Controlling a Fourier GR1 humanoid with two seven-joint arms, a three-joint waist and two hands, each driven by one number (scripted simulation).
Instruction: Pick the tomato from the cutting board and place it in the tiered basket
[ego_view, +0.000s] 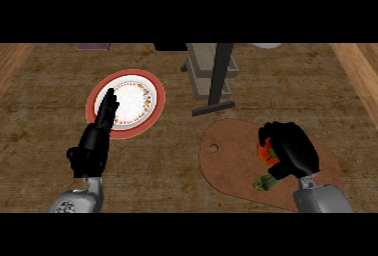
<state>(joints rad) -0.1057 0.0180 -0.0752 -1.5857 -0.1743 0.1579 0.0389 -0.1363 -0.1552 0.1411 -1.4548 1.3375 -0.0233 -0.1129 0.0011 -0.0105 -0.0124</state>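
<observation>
Red tomato (265, 150) sits on the cutting board (229, 165) at four o'clock, the right hand (294, 147) curled over it. Smooth, roundish and bruisable, it probably suits a grip around its middle. The left hand (100, 132) rests spread at nine o'clock.

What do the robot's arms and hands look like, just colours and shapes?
Both forearms are light grey and rounded, coming in from the lower edge. Each ends in a glossy black hand: the left hand looks slim and long, the right hand broader and bulkier. No cables or sleeves show.

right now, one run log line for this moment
right hand shut on red tomato | brown cutting board | left hand open
</observation>
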